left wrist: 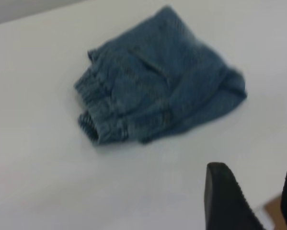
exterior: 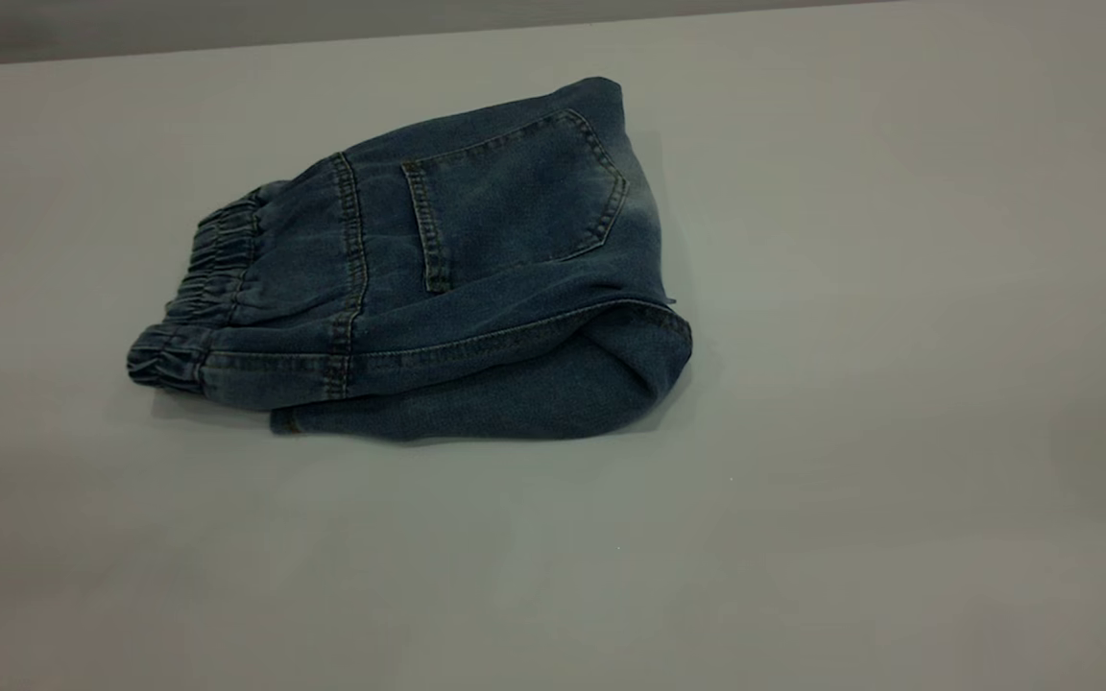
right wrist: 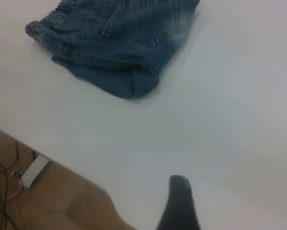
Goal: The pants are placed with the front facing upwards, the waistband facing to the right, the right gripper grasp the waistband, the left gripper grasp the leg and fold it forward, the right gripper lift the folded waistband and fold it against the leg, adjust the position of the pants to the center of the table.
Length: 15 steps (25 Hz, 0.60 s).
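A: Any label or writing on the pants?

B: None that can be read. There is only tan stitching along the seams and round a back patch pocket, which faces up.

A: How do they lie?

B: Folded into a compact bundle on the white table. The waistband, gathered and ruffled, sits at the exterior view's left end of the bundle. The folded denim of the leg curls out from under the top layer at the near right corner.

A: And the left gripper?

B: Only its wrist view shows it. One dark finger is plain, and a second shows at the picture's edge with a clear gap between them, so the jaws stand open. They hold nothing and touch nothing. The pants lie well ahead of them on the table, waistband end included.

A: The right gripper?

B: Just one dark fingertip comes into its wrist view, over the table near its edge. I cannot tell whether those jaws are open or closed. They are well apart from the pants, which lie beyond them. Past the table edge lie a brown floor, some cables and a small white box.
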### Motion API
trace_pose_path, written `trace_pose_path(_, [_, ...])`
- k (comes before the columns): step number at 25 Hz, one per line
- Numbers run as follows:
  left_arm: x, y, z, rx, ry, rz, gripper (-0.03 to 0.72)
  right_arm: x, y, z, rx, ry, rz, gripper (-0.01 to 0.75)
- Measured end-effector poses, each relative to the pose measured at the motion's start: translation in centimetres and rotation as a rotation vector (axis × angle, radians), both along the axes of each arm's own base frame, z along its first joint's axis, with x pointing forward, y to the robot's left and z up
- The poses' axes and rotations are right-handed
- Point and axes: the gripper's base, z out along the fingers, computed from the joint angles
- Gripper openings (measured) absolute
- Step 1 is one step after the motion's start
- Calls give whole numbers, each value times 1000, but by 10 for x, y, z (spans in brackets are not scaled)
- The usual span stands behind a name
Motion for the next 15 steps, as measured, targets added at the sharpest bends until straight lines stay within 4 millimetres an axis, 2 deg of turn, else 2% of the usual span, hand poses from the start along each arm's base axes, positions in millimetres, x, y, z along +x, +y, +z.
trace_pose_path(3, [2,4,-1,-37,27,83,284,0,0,0,0,0,0,481])
trace_pose_path(6, [5,11,-1,9,6,149,284,0,0,0,0,0,0,481])
trace_pose_path(15, [5,12,-1,24,-1,154,284,0,0,0,0,0,-2,481])
